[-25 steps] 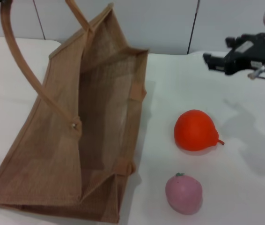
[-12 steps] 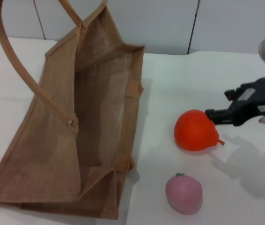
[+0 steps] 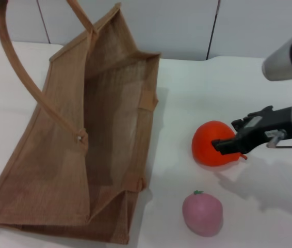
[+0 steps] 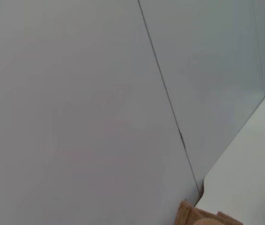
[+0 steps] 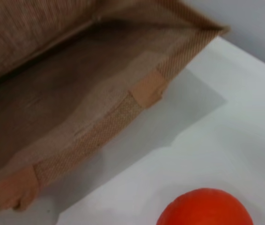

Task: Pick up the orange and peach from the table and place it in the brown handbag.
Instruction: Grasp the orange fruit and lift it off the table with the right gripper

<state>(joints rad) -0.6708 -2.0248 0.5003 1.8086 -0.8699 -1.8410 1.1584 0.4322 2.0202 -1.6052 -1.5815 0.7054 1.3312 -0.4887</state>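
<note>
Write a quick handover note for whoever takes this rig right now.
Right end effector: at the orange, grip not confirmed.
Left end effector: out of view.
Orange and peach: both on the table, beside the brown handbag, peach nearer the robot.
Handbag: open, nothing visible inside.
Done: nothing bagged.
Left: pick up and bag the orange, then the peach.

A white table [image 3: 197, 88] fills the near and middle ground, its surface smooth and matte. Its far edge shows a rounded corner at the left. Behind it stands a pale grey panelled wall [image 3: 161, 26], divided by thin dark vertical seams [image 3: 213, 28], one at far left and one right of centre. Lighting is even and diffuse, throwing soft grey shadows on the tabletop. In the left wrist view, the same wall and one seam are seen, with a rounded table corner.
</note>
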